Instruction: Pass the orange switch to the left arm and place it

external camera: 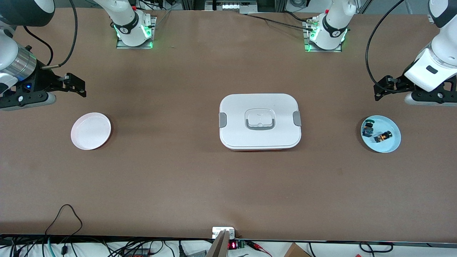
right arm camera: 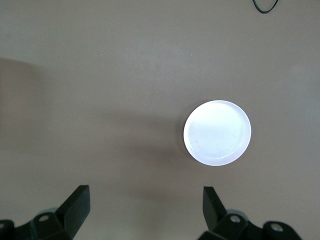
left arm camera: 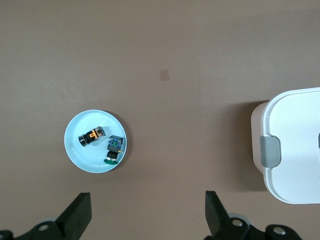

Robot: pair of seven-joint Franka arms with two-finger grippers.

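Presently at start position; nothing grasped.

Nearest the front camera: bare brown table (external camera: 228,189), no task items on it.

Mid-table: white box (external camera: 260,121), lid on, grey side clips shut, standing between the two plates and well apart from each.

Toward the left arm's end: light blue plate (external camera: 392,142) carrying the orange switch (external camera: 383,136) and, just beside it, a blue-and-teal component (external camera: 367,129). Switch lying on its side, long axis running roughly across the plate, dark cap toward the plate's rim.

Left gripper (left arm camera: 147,212) released, fingers spread wide, empty, hovering over bare table close to the blue plate. Switch offset to one side of the finger gap in the left wrist view, not between the fingers. Left arm judged far the nearer to the switch; sideways shift, then descent, needed.

Toward the right arm's end: empty white plate (external camera: 91,130). Right gripper (right arm camera: 145,210) released, empty, waiting over bare table near that plate.
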